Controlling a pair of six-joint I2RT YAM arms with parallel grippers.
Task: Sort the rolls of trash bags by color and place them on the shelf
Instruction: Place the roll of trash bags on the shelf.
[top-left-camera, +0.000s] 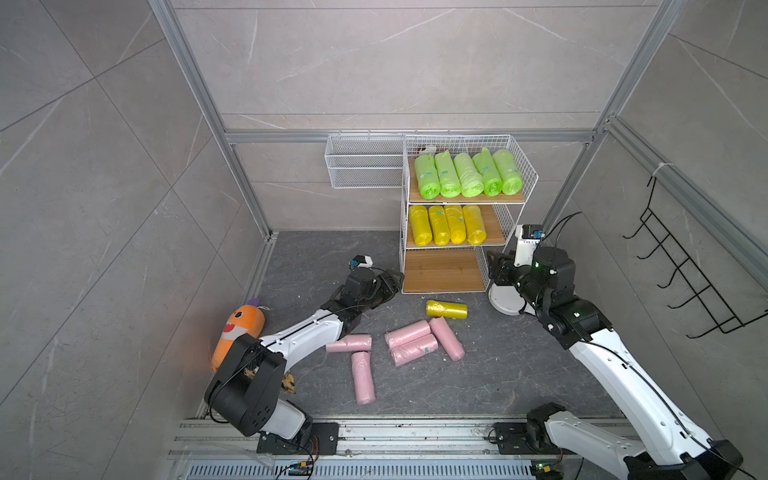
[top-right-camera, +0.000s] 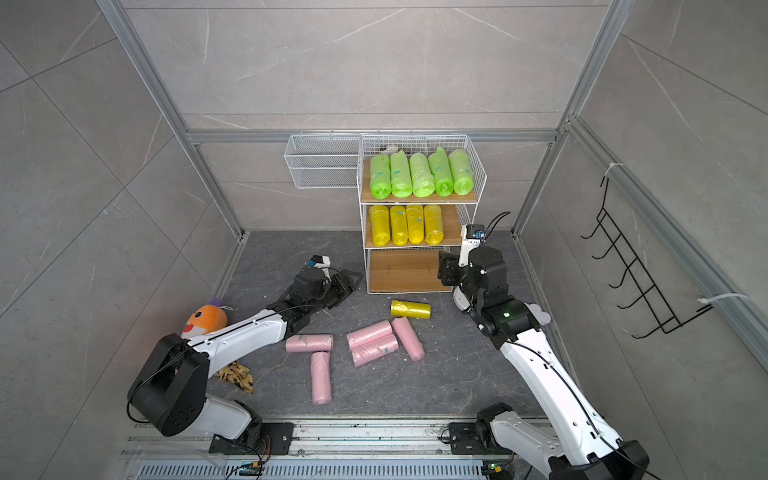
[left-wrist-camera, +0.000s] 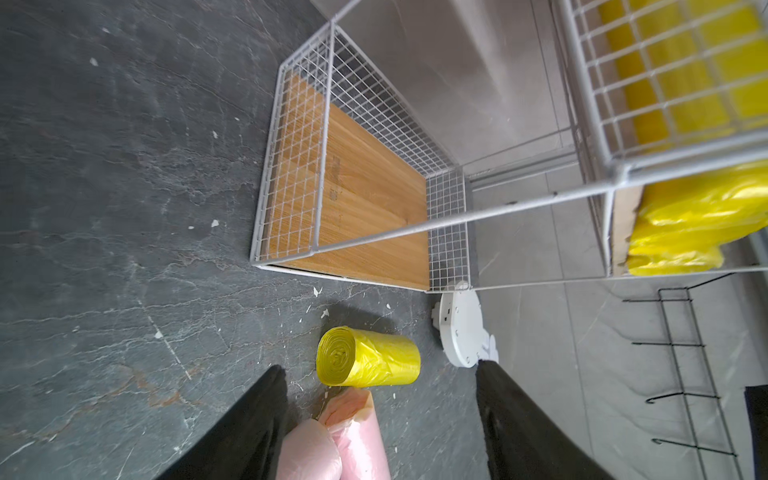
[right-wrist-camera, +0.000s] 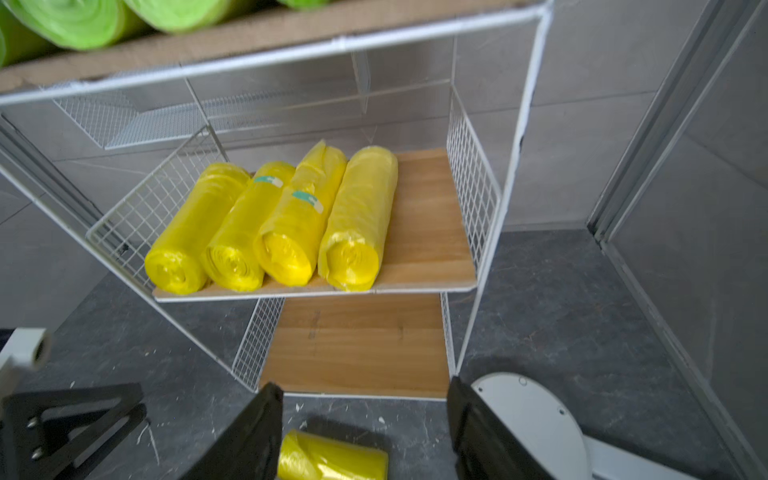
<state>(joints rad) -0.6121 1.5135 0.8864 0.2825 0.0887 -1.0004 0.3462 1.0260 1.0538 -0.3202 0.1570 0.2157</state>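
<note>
The shelf stands at the back wall. Its top tier holds several lime green rolls, its middle tier several yellow rolls, and its bottom board is bare. One yellow roll lies on the floor in front of the shelf. Several pale pink rolls lie scattered nearer the front. My left gripper is open and empty, low by the shelf's front left corner, with the yellow roll and two pink rolls ahead of it. My right gripper is open and empty at the shelf's right side.
An orange plush shark lies at the left wall behind my left arm. A white wire basket hangs left of the shelf, a black hook rack on the right wall. A white round disc lies under my right wrist.
</note>
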